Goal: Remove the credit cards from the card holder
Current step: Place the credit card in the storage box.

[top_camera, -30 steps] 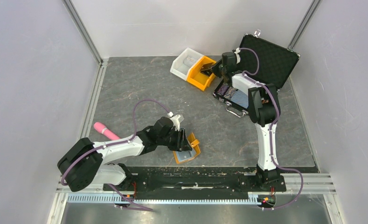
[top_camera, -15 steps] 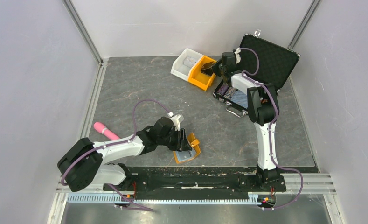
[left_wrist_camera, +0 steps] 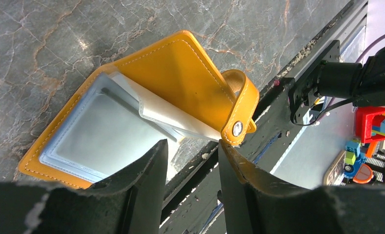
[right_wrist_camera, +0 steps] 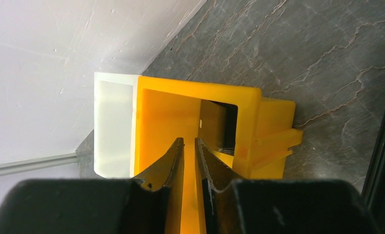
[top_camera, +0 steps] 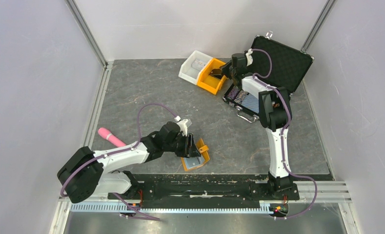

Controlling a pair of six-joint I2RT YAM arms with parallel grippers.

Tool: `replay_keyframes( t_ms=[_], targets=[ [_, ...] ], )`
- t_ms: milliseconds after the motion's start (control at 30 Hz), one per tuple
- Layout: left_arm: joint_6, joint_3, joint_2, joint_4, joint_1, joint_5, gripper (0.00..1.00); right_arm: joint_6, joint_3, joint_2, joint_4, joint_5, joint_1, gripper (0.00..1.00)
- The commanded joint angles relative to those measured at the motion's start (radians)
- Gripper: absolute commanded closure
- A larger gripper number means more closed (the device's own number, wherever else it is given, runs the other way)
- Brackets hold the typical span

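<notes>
Barely a shift: the left claw (left_wrist_camera: 192,148), spread and empty, nudges in over the open card holder (left_wrist_camera: 180,83) at the worktop's (left_wrist_camera: 44,44) near edge. The right claw (right_wrist_camera: 190,142), almost pressed together and empty, hangs above the orange bin (right_wrist_camera: 195,91), a dark card (right_wrist_camera: 218,127) inside. Next pull looks imminent.

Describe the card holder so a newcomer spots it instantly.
Go to the near edge of the table, by the black base rail. Under the left end effector lies the card holder: flat, orange-tan, spread open with pale blue panels and a snap strap, unlike the boxy orange bin far back.
</notes>
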Motion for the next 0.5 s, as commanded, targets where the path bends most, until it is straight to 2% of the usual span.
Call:
replay_keyframes(
  t_ms=[0,267,467],
  targets=[
    [0.026,0.028,-0.016,0.003,-0.005,-0.002,0.5,-0.034,0.059,0.003,-0.012,0.051,-0.003,0.84],
    [0.028,0.025,-0.024,-0.001,-0.005,-0.005,0.5,-0.087,0.081,-0.019,-0.033,0.087,-0.007,0.84],
    [0.032,0.031,-0.018,-0.016,-0.005,-0.018,0.5,-0.217,0.108,-0.071,-0.035,0.033,-0.007,0.83]
  ],
)
